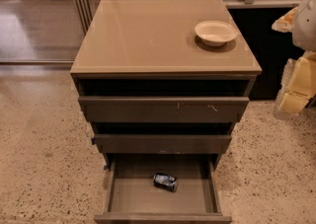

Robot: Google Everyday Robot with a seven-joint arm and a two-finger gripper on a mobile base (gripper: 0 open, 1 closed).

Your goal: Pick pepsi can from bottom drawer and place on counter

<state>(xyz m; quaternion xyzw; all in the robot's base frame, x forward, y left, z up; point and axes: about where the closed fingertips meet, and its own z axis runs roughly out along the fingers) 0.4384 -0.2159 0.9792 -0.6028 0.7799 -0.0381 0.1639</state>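
Down at the foot of the picture, the bottom drawer [133, 193] is pulled well out, a wide, shallow tray of matte grey-brown board with thin side walls and a plain flat front. The pepsi can [165, 181] lies on its side on the drawer's floor, about midway between the side walls and roughly halfway from front to back. It is a small dark blue metal cylinder with pale markings and a silvery end. Its long axis runs nearly parallel to the drawer front, slanted a little so that the right end sits nearer the front than the left. It is the one thing lying in that tray.

Above it, the middle drawer [163, 144] and the top drawer [163, 108] each stand out a short way, stepped like stairs. Their grey-brown fronts are flat, and the top one bears light scratches. The insides of both are lost in shadow.

The desk [148, 35] is a glossy tan-beige square slab with a thin pale edge. A white bowl [216, 32], round and shallow, sits near the middle of its right edge. I cannot tell what is in it.

The pincer [296, 92] hangs at the right edge of the view, beside the drawers and well apart from the can. It is a pale yellow, blocky shape under a white rounded shell. It is spread wide open. A speckled stone-like floor [39, 168] surrounds everything.
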